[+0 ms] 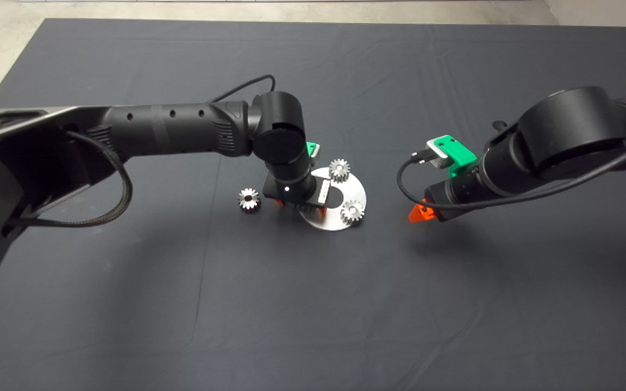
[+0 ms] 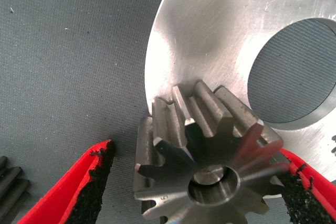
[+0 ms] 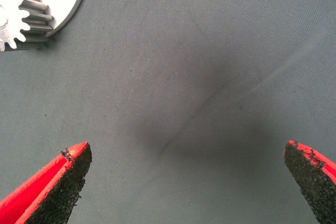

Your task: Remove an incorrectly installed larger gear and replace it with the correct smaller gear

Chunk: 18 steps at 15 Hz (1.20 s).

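Silver metal disc [image 1: 354, 190] with a round hole lies near the middle of the dark mat [image 1: 313, 304] in the head view. Two gears stand on it: one at its upper edge [image 1: 339, 170], one at its lower right edge [image 1: 352, 212]. Another gear [image 1: 248, 199] lies on the mat left of the disc, apart from it. Left gripper [image 1: 296, 203] hangs over the disc's left edge, arm reaching in from frame left and hiding what is under it. Left wrist view: a toothed gear [image 2: 207, 174] with a centre bore sits between the red fingers [image 2: 86, 182], at the disc's rim. One pad touches or nearly touches the teeth; the other stands off with mat showing in the gap, so the fingers are spread, not clamped. Cannot tell by size whether this is the larger gear or the smaller gear. Right gripper [image 1: 420, 213] hovers over bare mat right of the disc, well apart from it; its wrist view shows the fingers [image 3: 58, 187] wide apart with nothing between, and the disc's edge with one gear in the upper left corner.
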{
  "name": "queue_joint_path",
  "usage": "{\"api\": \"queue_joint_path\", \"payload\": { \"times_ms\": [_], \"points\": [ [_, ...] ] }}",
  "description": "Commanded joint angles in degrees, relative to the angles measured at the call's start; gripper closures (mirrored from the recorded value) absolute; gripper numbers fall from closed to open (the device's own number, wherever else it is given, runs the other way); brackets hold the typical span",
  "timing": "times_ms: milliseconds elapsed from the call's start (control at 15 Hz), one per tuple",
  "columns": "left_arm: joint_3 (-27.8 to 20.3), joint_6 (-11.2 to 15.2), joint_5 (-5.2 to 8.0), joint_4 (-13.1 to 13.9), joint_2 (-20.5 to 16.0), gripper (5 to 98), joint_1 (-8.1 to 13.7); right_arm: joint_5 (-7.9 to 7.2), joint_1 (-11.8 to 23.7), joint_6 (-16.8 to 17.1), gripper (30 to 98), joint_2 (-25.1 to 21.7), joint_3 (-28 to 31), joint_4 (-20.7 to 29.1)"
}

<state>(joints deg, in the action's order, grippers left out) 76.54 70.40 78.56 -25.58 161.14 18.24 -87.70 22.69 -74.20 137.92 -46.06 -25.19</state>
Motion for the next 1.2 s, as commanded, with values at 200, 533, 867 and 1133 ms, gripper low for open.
{"api": "queue_joint_path", "payload": {
  "times_ms": [200,533,867,1133],
  "points": [
    [2.5,-0.3,0.37,-1.4,0.2,29.2,0.7,-6.61,1.1,-0.3,31.5,0.5,0.8,0.6],
    [2.5,-0.3,0.46,-1.4,0.5,29.2,1.7,-6.61,1.0,-0.4,31.6,0.6,0.8,0.6],
    [2.6,-0.3,0.63,-1.3,1.8,29.2,2.9,-6.61,1.0,-0.4,31.6,0.6,1.1,0.6],
    [2.7,-0.7,0.90,-1.3,2.7,32.4,2.9,-6.61,1.0,-0.4,31.6,0.6,1.1,0.6]
  ]
}}
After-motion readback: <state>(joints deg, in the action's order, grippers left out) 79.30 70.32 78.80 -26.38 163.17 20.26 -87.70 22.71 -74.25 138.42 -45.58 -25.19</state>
